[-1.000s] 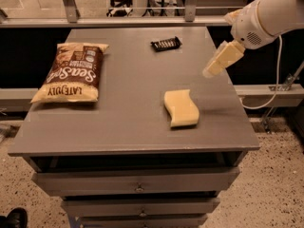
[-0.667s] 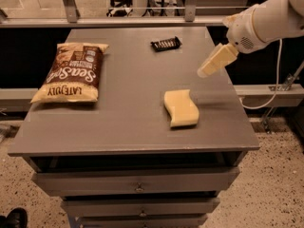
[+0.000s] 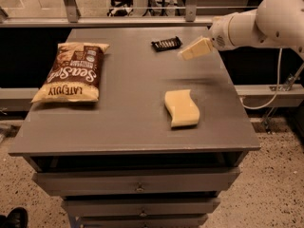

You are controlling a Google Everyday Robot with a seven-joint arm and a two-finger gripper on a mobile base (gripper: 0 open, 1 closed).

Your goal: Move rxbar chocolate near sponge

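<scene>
Rxbar chocolate: far edge, cabinet top. Gripper: aloft just right of bar, prob. empty; grip state indiscernible. Sponge: centre-right, well apart.

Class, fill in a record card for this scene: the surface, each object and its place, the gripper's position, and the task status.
surface: grey table with drawers below
rxbar chocolate: lying flat near the far edge, right of centre
sponge: flat on the near right part, apart from the bar
chip bag: lying on the left side
gripper: in the air over the far right, close to the bar's right end
task status: bar not yet lifted, not yet beside the sponge
</scene>
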